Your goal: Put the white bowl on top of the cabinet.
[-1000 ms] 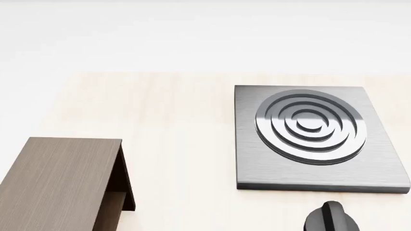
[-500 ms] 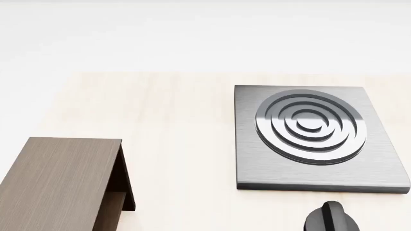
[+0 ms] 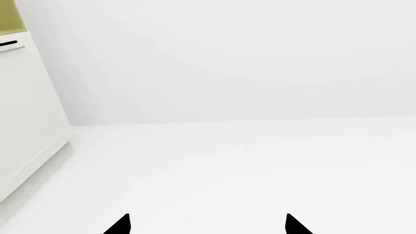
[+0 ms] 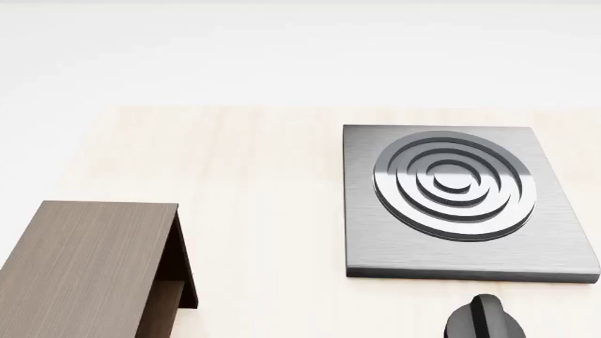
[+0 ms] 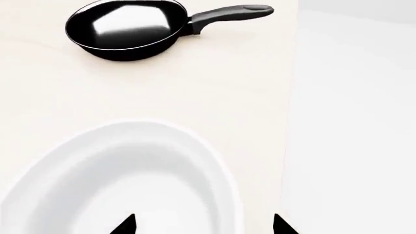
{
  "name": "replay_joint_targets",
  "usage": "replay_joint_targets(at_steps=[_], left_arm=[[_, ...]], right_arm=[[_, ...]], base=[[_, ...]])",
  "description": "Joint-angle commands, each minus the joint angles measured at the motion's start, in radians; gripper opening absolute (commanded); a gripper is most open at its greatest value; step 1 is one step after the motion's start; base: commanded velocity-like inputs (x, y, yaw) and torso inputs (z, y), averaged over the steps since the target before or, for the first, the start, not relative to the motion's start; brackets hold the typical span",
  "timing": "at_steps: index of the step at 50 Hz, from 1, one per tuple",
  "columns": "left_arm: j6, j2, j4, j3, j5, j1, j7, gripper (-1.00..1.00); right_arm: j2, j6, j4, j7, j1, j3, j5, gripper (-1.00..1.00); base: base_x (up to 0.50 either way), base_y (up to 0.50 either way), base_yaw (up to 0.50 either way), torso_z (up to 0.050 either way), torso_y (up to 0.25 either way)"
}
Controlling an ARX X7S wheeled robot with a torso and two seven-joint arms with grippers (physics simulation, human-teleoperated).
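- Left wrist view: the left gripper point(image 3: 206, 226) shows only as two black fingertips point(image 3: 120, 225) set well apart, with nothing between them, so it reads as open and empty. Beyond them lies a bare white floor and wall. A white cupboard point(image 3: 26, 112) with a yellow-green top stands at one side. Nothing of the task appears here.
- Head view: nothing has changed over the last second; each thing sits exactly where it did in the earlier pictures. That suggests a pause, with the bowl not yet lifted. The cabinet point(image 4: 84, 267) is dark brown wood-grain with a flat, bare top and an open shelf on its side. It stands on the pale wooden table point(image 4: 253, 169). The grey stove plate point(image 4: 460, 204) with raised rings lies well apart from the cabinet. A dark knob point(image 4: 483, 320) sits just in front of the stove plate. No bowl and no gripper show in this view.
- Right wrist view: the right gripper point(image 5: 204, 225) hovers directly over the white bowl point(image 5: 130, 180). Its two dark tips stand spread, one over the bowl's inside and one beyond its rim. It holds nothing yet. The bowl is glossy, plain white, deep, with a thick rounded rim. It rests on the table near the table's edge. The black frying pan point(image 5: 126, 27) lies well beyond the bowl, with its handle pointing toward that same edge.
- Judgement: the cabinet does not show beside the bowl, so grasping and carrying both remain.
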Motion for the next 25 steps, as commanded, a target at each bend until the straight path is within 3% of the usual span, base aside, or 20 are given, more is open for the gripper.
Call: replay_joint_targets(at_steps=[1,25], left_arm=[[-0.002,0.0,-0.001,0.001,0.002,-0.002,0.0,1.0],[-0.005,-0.002,-0.001,0.0,-0.001,-0.004,0.001,1.0]], right_arm=[[-0.005,-0.053,0.074,-0.03,-0.007,-0.04,-0.056,1.0],[-0.022,-0.132,0.202,-0.06,-0.03,-0.031,-0.099,1.0]], base=[[0.0,0.0,0.0,0.0,0.0],[0.0,0.0,0.0,-0.001,0.0]])
